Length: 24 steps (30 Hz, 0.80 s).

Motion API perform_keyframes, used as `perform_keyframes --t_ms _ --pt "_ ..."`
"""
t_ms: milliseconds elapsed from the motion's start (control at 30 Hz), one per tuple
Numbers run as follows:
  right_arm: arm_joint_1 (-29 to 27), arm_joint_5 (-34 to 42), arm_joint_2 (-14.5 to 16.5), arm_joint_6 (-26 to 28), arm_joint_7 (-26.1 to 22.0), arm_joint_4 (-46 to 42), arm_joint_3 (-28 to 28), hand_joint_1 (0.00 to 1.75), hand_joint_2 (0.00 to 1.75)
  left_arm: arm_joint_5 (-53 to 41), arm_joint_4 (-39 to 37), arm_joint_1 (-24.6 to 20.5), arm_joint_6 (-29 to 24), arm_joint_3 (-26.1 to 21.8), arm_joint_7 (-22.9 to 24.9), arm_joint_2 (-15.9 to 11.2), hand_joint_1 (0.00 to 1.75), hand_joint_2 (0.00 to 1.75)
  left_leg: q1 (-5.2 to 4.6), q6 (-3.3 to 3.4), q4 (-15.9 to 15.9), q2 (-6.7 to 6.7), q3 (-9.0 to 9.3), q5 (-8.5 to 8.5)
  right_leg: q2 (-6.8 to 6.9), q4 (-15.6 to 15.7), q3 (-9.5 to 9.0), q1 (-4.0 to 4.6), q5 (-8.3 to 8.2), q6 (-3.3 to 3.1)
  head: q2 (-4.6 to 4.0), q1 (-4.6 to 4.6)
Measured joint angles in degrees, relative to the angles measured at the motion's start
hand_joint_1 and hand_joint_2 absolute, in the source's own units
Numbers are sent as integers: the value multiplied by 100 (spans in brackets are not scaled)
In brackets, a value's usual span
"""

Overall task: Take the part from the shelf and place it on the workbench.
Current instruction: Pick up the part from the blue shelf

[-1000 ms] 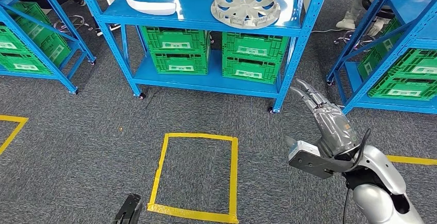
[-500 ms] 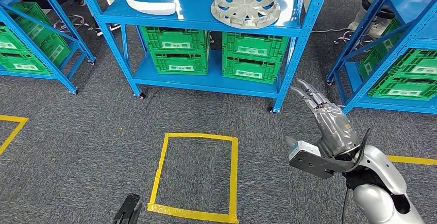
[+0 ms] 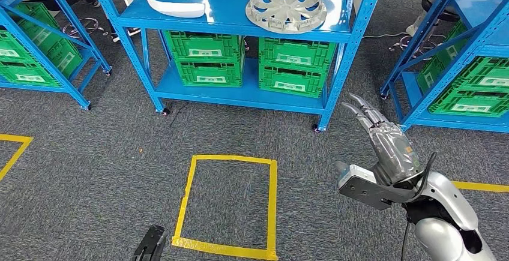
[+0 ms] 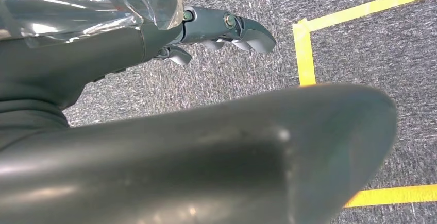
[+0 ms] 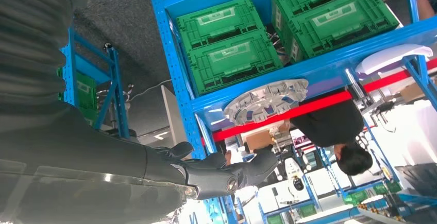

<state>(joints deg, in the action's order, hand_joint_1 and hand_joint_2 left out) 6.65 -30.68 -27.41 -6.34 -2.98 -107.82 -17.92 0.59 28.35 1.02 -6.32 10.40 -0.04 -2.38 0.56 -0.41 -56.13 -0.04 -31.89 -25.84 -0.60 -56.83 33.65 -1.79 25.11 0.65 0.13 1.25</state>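
i'm looking down at a blue shelf (image 3: 234, 24) across grey carpet. the part (image 3: 286, 7), a round grey wheel-cover piece with spokes, lies flat on the upper board toward its right side, untouched. to its left on the same board lies a white curved piece (image 3: 177, 7). under the board sit green crates (image 3: 252, 60), stacked in two pairs on the lower level. more blue shelving with green crates stands at either side.

my right hand (image 3: 384, 144) is raised in front of me, low and to the right of the shelf, well apart from the part. its fingers (image 3: 363, 110) are stretched out toward the shelf post and slightly apart, and it holds nothing; it is released. from the right wrist i see the part (image 5: 265, 100) on the shelf edge beyond the dark fingertips (image 5: 257, 167), and a person (image 5: 335, 131) in dark clothes behind the shelf.

my left hand (image 3: 151, 244) hangs low at the bottom edge, beside a yellow tape square (image 3: 231, 204) on the floor. from the left wrist its fingers (image 4: 232, 28) point out over the carpet with nothing in them, relaxed and apart.
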Motion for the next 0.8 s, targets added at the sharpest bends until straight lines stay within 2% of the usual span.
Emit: perform_keyframes --t_ms 600,733,767,800 --pt "116 2 16 -74 10 2 -53 0 175 -8 0 9 -2 -117 0 0 0 0 -14 15 -24 -2 -13 -11 1 2 0 -26 -9 17 0 2" --pt "116 -1 37 -77 19 2 -89 0 175 -11 0 11 -2 -130 0 -1 0 0 -20 54 -69 -1 -40 -35 1 11 0 -37 -21 46 0 2" --pt "115 -1 40 -78 21 1 -96 0 175 -13 1 11 -2 -136 -1 -2 0 0 -24 82 -62 0 -43 -47 0 24 -13 -40 -38 72 0 2" --pt "113 -3 44 -78 24 0 -103 0 175 -17 2 11 -2 -141 -2 -2 0 0 -30 122 -30 2 -49 -51 0 8 -24 -38 -87 126 0 2"
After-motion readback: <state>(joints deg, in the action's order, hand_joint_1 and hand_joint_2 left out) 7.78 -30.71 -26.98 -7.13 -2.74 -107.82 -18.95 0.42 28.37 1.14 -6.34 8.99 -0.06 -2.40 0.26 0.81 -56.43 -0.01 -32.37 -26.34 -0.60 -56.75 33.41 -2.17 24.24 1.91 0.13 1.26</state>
